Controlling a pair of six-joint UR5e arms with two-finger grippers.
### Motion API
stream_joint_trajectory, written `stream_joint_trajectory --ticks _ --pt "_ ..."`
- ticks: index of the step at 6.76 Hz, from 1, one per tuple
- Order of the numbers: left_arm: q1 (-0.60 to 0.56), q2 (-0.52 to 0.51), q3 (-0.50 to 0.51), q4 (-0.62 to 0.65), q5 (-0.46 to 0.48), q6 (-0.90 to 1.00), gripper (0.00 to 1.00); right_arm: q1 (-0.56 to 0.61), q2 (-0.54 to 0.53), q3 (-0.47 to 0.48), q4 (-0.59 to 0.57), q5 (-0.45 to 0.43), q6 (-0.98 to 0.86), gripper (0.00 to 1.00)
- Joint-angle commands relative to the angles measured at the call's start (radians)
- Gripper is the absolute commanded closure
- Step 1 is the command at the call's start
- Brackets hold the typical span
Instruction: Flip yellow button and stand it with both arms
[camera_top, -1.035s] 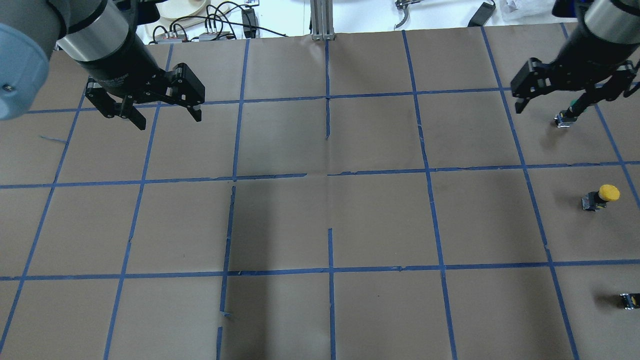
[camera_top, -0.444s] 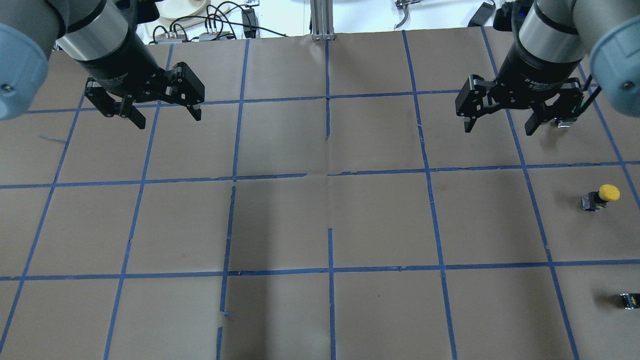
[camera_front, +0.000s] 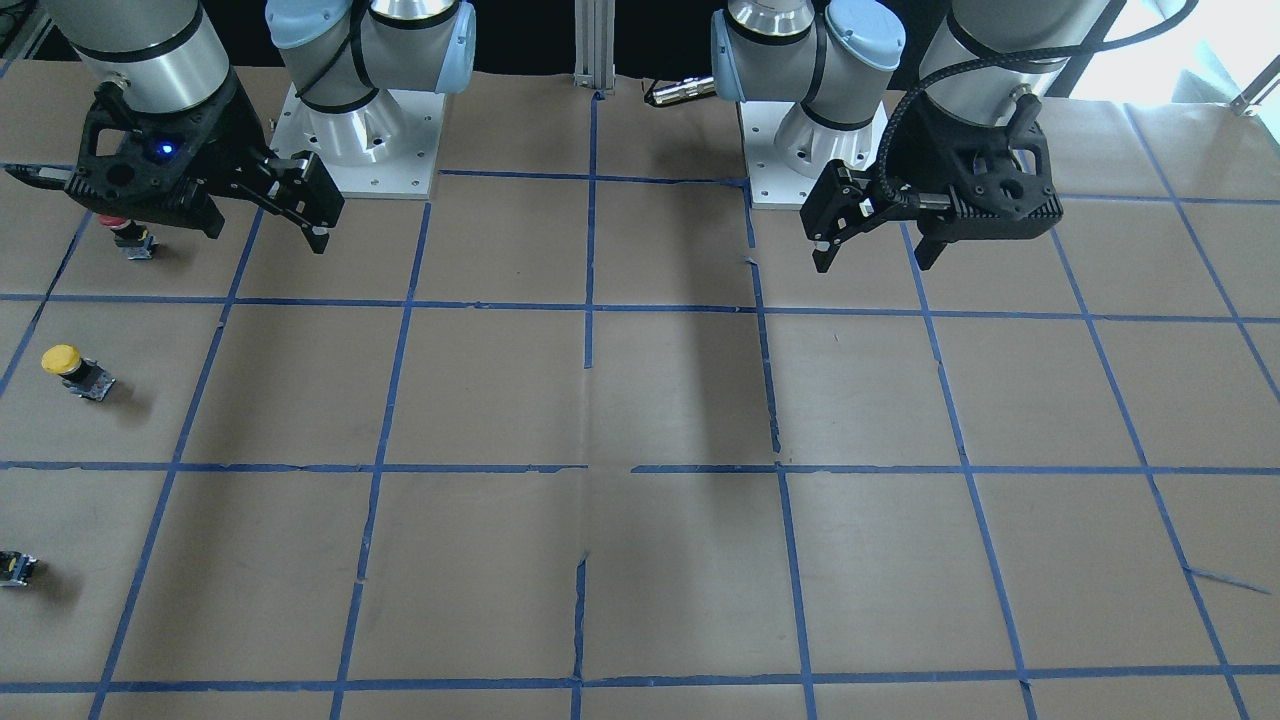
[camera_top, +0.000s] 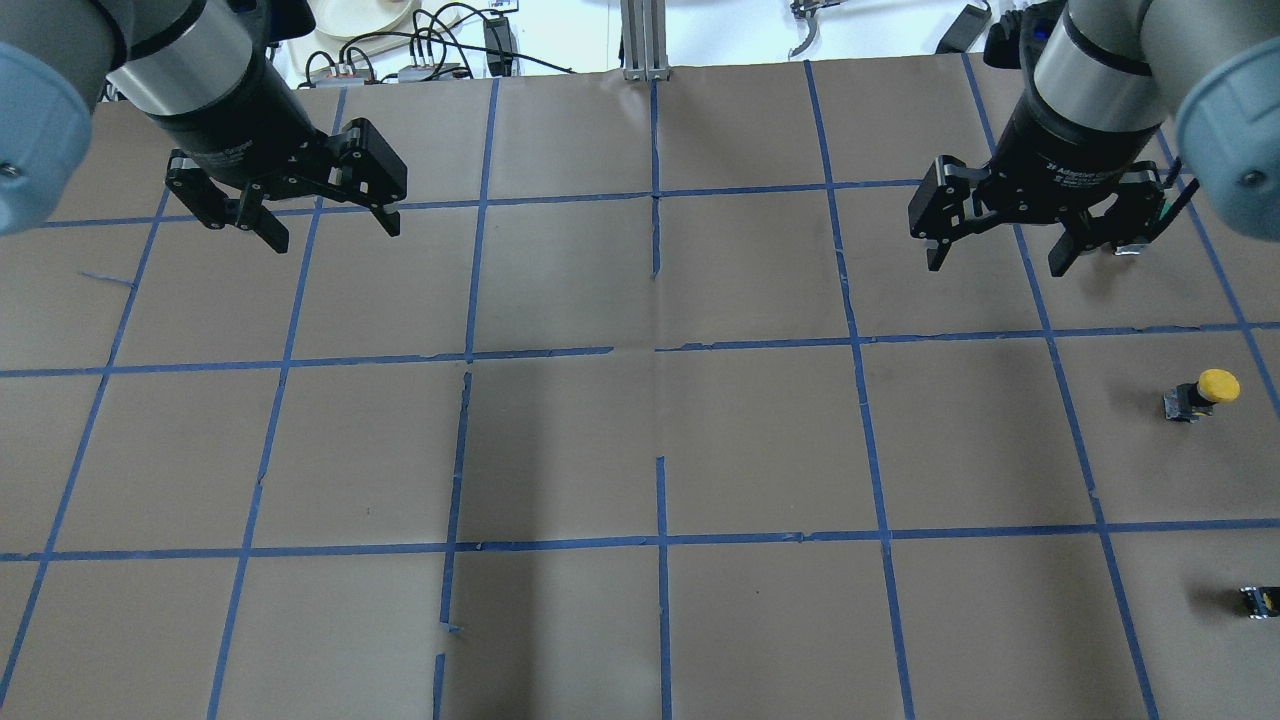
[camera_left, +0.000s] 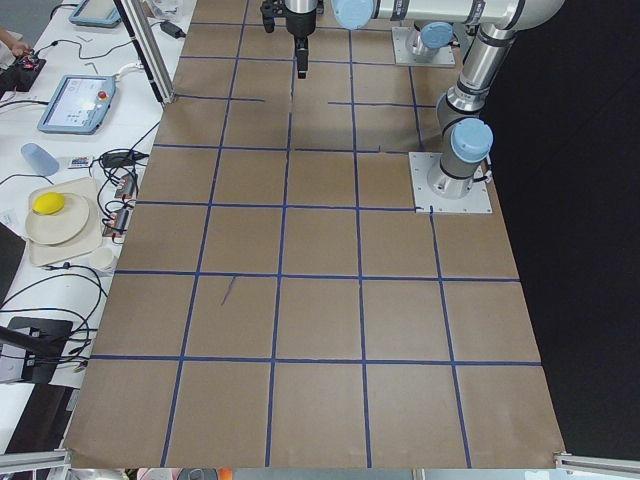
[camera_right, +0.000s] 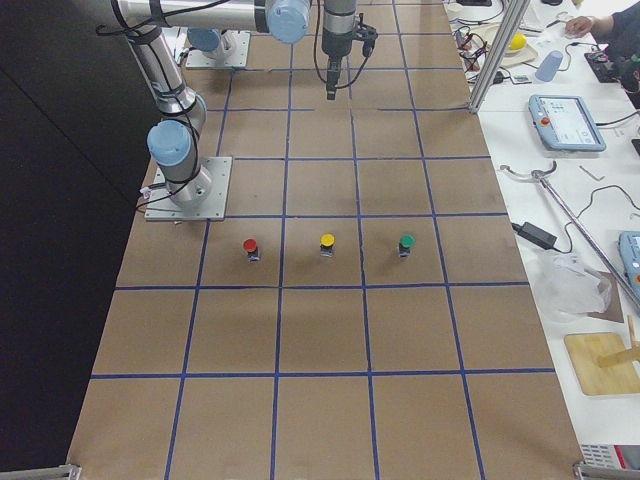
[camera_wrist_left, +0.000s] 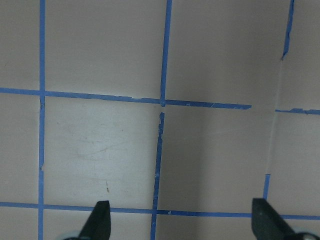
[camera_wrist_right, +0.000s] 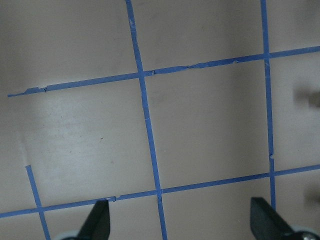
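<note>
The yellow button (camera_top: 1205, 392) has a round yellow cap on a dark boxy body. It appears to stand cap up well in from the table's right edge. It also shows in the front-facing view (camera_front: 72, 370) and the right side view (camera_right: 327, 243). My right gripper (camera_top: 995, 265) is open and empty in the air, about one grid square up and left of the button in the overhead view. In the front-facing view it (camera_front: 265, 235) sits at the left. My left gripper (camera_top: 335, 238) is open and empty, far across the table (camera_front: 872, 262). Both wrist views show only taped paper.
A red-capped switch (camera_front: 130, 238) stands just under my right gripper, partly hidden by it. A tiny dark block with a yellow spot (camera_top: 1258, 600) lies beyond the button. The table is brown paper with a blue tape grid (camera_top: 660, 350). Cables and tools lie past the far edge.
My right arm swung in from the right toward the table's middle, then held almost still, and now partly covers the small switch. My left gripper stayed still. The yellow button has not moved.
</note>
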Motion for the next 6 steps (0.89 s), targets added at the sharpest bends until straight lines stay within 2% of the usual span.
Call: stream_joint_trajectory --ticks 1,6 --pt "0.0 -0.006 0.001 0.004 -0.001 0.0 0.0 -0.001 -0.002 0.002 0.001 -0.001 -0.001 0.0" --pt "-0.003 0.008 0.001 0.003 0.002 -0.011 0.0 -0.001 -0.022 0.002 0.014 0.0 -0.001 0.0"
